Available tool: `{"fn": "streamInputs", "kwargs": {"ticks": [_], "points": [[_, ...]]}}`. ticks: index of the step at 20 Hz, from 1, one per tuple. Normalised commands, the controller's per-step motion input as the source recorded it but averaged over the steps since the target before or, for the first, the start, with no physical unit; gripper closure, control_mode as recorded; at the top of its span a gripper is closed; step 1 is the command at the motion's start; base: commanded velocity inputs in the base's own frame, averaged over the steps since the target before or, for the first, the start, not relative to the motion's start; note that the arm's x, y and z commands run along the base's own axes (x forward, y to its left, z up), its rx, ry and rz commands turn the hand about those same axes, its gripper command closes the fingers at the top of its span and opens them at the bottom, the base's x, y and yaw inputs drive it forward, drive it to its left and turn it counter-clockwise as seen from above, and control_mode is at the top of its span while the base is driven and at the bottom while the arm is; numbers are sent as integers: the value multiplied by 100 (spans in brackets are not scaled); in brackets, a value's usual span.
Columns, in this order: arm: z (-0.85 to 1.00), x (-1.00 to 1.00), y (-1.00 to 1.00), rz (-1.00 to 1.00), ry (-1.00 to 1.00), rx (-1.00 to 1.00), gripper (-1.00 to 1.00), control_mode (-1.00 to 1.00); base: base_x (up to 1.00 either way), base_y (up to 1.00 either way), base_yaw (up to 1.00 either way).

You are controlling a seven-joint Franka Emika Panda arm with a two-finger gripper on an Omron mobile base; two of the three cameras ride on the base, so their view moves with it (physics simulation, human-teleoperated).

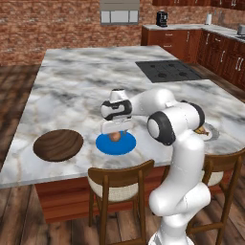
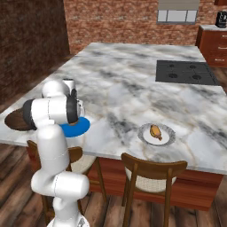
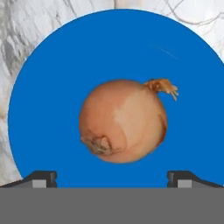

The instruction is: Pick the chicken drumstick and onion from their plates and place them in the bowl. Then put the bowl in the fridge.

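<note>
Hand view: round reddish-brown onion (image 3: 123, 126) with dried tuft, on blue plate (image 3: 52, 87).

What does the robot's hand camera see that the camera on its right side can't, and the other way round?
Hand view alone: the onion, round and brownish, lying in the middle of the blue plate, with the open pincer spread to either side of it.

Right base view alone: the chicken drumstick on the pale plate, the edge of the wooden bowl, the black stovetop and two chairs.

Both: the blue plate and the marble counter.
</note>
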Motion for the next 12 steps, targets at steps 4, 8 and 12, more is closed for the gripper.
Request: {"fn": "streamInputs", "kwargs": {"ticks": [4,8,12], "points": [[-9,19,10,-17,0,0,-100,-100,0,0,0],[-12,14,6,-22,0,-1,-100,-100,0,0,0],[-12,15,3,-26,0,-5,-100,-100,0,0,0]]}}
